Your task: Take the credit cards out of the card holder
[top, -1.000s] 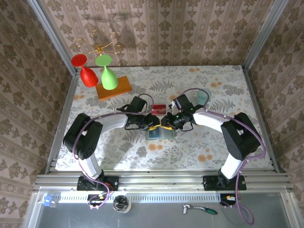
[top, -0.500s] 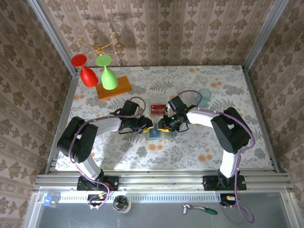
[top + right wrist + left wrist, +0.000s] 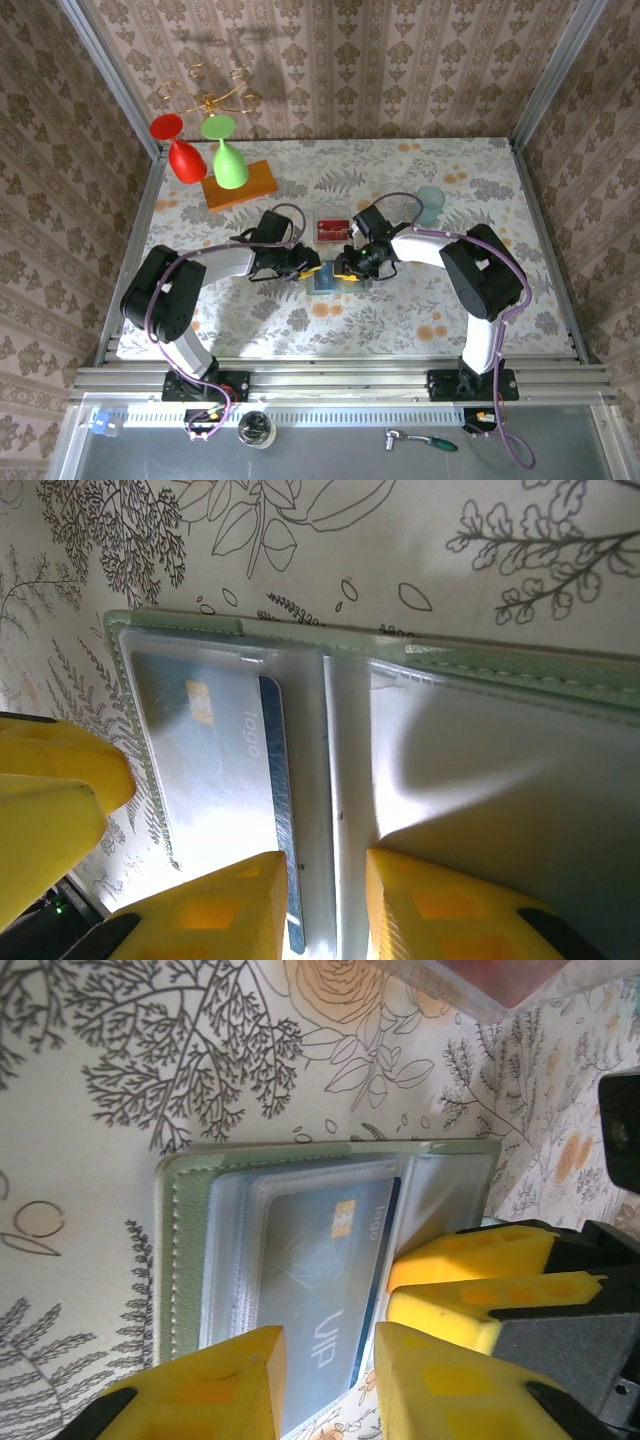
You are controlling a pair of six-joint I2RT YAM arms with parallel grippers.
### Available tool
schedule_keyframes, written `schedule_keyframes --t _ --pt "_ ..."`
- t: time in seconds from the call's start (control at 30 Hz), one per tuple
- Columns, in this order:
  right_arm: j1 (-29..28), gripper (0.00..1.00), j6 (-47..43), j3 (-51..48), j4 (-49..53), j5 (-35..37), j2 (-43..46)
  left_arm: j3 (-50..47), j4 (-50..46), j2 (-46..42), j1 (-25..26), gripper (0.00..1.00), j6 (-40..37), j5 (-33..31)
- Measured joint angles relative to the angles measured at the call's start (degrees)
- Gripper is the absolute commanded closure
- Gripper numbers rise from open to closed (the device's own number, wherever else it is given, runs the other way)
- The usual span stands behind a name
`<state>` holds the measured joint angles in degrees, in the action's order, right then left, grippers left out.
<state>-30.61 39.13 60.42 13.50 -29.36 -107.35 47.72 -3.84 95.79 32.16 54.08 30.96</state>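
The small pale sage-green folding card holder (image 3: 337, 283) is lying open and flat at the middle of the flower-printed white table cover (image 3: 470, 175), between the two arms. A blue-grey plastic credit card (image 3: 310, 1280) with a gold chip is sitting in its clear inner pocket, one long edge poking out of the sleeve. The left gripper (image 3: 330, 1345) is hovering low over the holder's left side, its yellow fingers standing a little apart with the card's end showing in the gap; they are not clamping anything. The right gripper (image 3: 325, 865) is reaching in from the other side, jaws likewise narrowly spread, straddling the pocket's edge beside the centre fold. A clear plastic box (image 3: 331, 224) with red contents is sitting just behind the holder.
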Motion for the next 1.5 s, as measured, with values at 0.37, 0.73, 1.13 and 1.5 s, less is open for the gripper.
schedule_keyframes --t 0.37,0.73,1.13,1.5 --pt "0.0 0.71 0.1 1.3 0.0 -0.1 0.2 1.7 -3.7 2.5 0.0 0.84 -2.8 -1.2" --pt "0.0 0.71 1.4 1.5 -0.3 -1.2 0.2 2.4 -4.2 3.7 -0.3 0.89 -3.6 -0.5" --pt "-0.4 0.75 1.8 2.6 -1.6 -2.7 -0.9 2.4 -4.2 3.7 -0.4 0.89 -3.8 -0.3" --pt "-0.4 0.76 1.8 2.7 -1.7 -2.9 -2.5 2.4 -4.2 3.7 -0.4 0.89 -3.8 -0.1"
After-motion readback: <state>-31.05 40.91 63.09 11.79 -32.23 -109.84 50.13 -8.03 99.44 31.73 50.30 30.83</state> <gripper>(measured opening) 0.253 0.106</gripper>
